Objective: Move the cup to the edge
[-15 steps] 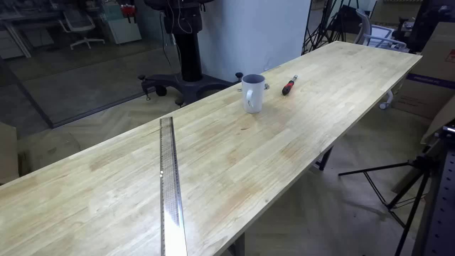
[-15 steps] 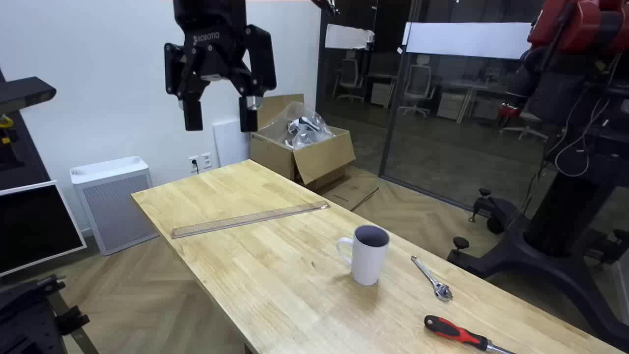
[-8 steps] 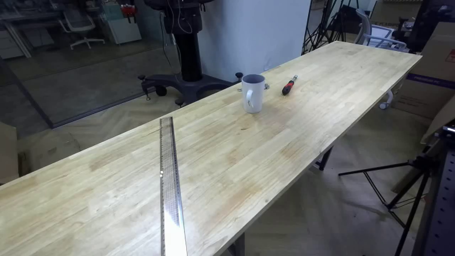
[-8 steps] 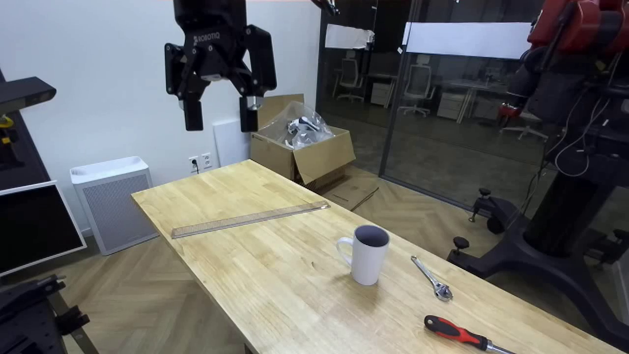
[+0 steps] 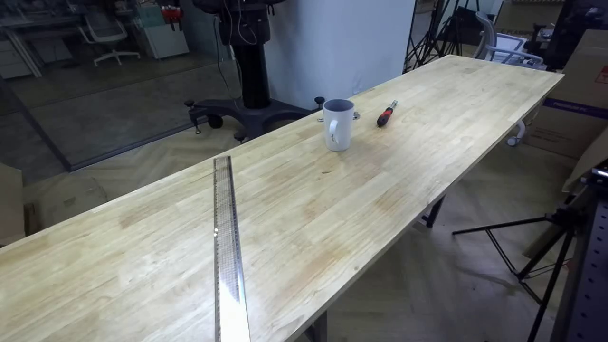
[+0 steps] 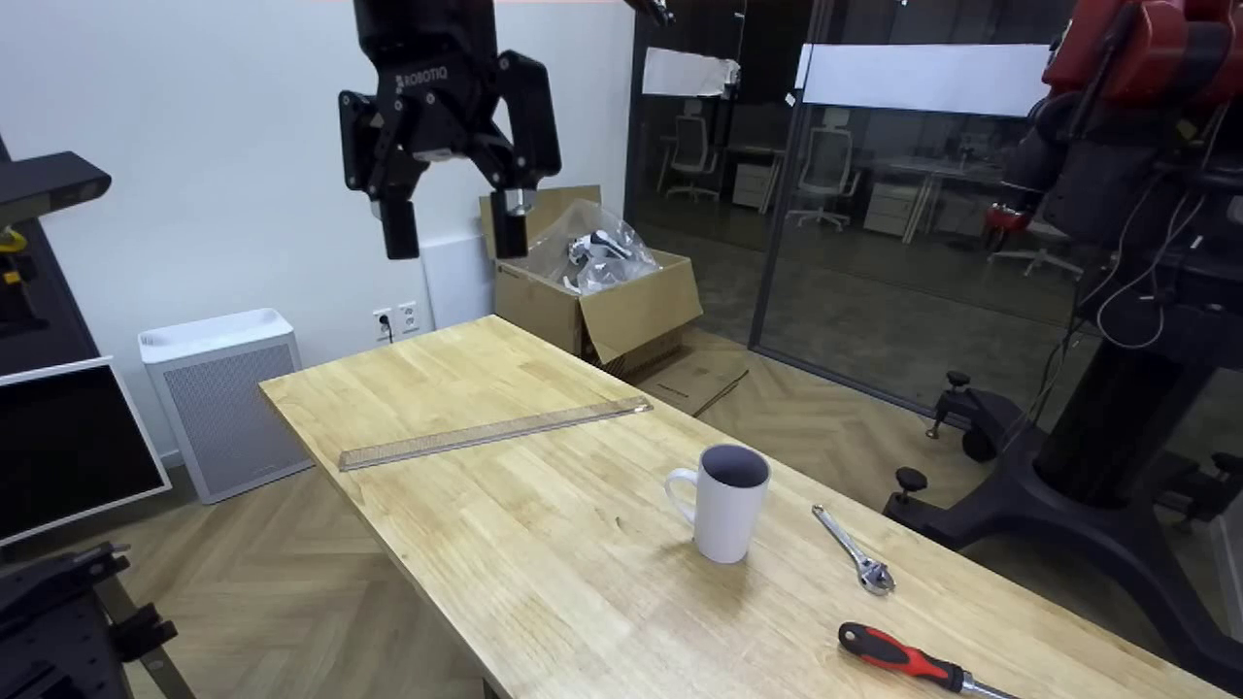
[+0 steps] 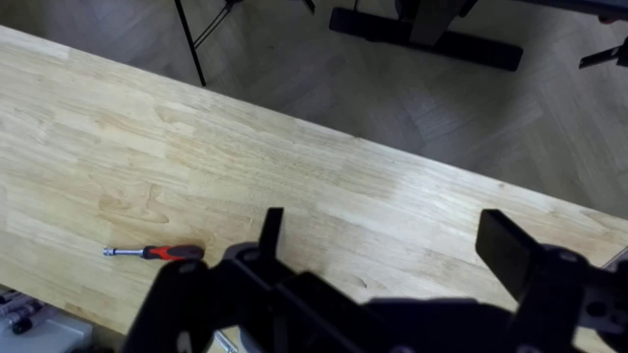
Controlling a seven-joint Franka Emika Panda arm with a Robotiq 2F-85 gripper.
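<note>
Observe that the claw (image 6: 455,238) has shifted slightly sideways in an exterior view, toward the side of that view where the cup (image 6: 728,510) stands; the cup has not moved. Treat this as a probable start of your approach. The carry to the edge (image 7: 360,141) is not yet begun. The claw is wide, its jaws holding nothing, and it hangs clear of the tabletop (image 6: 544,524). The cup stands upright on the tabletop, near the wrench (image 6: 845,540) and well apart from the ruler (image 6: 495,432). The task does not state which long edge applies; confirm this before you lift.

Cup: pale, glossy cylinder with a darker grey interior and a looped handle (image 6: 671,486). Its wall looks smooth and hard, so expect slip under a light grip; align your jaws clear of the handle. Tabletop: flat, light wood with visible grain. Ruler: thin, flat and straight, marked with a fine grid
</note>
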